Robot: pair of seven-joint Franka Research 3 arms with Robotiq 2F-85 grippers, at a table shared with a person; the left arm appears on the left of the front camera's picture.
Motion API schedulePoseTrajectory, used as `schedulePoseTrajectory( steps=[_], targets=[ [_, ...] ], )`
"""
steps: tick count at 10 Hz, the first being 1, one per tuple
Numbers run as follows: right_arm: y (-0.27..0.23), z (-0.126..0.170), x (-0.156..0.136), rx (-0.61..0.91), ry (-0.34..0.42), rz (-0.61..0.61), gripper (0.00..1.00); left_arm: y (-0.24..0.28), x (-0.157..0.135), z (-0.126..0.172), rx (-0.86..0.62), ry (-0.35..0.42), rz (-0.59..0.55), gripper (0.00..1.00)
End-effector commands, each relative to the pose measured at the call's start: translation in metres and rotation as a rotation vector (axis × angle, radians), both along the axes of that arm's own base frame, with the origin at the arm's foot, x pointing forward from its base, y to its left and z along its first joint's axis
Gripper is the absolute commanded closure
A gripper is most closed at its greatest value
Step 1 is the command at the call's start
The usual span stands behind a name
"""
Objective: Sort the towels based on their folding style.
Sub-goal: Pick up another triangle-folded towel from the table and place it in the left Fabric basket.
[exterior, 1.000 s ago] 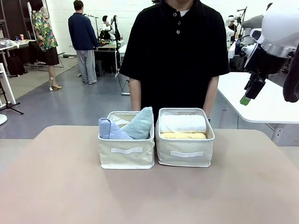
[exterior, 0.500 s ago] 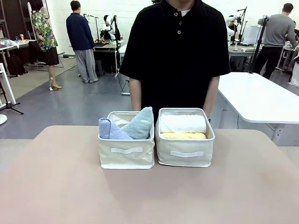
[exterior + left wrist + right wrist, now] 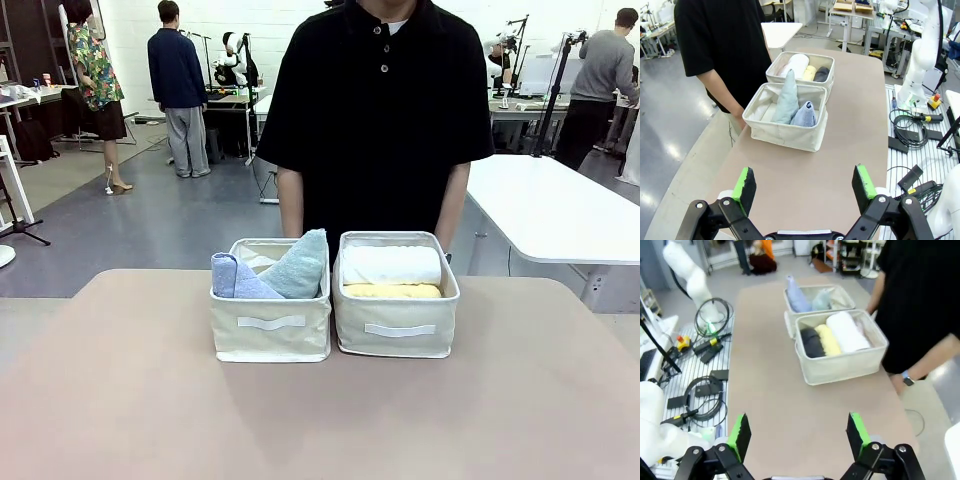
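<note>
Both grippers sit with jaws wide apart, holding nothing: left gripper (image 3: pixel 806 185) and right gripper (image 3: pixel 796 432) hover over the bare table (image 3: pixel 120 400). Two cream bins stand side by side at the far edge, touching. Left bin (image 3: pixel 270 335) has the lavender-blue cone (image 3: pixel 238 281) and teal cone (image 3: pixel 301 265); right bin (image 3: pixel 396 332) has the white roll (image 3: pixel 391 265), yellow roll (image 3: pixel 392 291) and dark grey roll (image 3: pixel 812 342)

Two bins (image 3: pixel 270 325) stand at the table's far side, touching; the person (image 3: pixel 375 110) blocks the far edge.
</note>
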State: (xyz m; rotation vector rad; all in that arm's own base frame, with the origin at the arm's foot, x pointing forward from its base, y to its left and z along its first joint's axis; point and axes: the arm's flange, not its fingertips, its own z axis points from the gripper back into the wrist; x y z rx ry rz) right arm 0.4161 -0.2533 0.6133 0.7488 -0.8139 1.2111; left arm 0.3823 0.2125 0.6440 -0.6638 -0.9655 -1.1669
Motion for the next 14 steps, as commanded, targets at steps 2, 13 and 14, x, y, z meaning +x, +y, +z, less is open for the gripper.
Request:
schedulePoseTrajectory(
  steps=[2,13,14],
  targets=[
    [-0.025,0.018,-0.006,0.132,-0.099,-0.064,0.00,0.001,-0.001,0.001,-0.008,-0.024,-0.014,0.00],
    [-0.031,0.021,-0.012,0.164,-0.126,-0.087,0.00,0.001,-0.001,0.001,-0.008,-0.024,-0.014,0.00],
    [-0.031,0.021,-0.012,0.164,-0.126,-0.087,0.00,0.001,-0.001,0.001,-0.008,-0.024,-0.014,0.00]
  ],
)
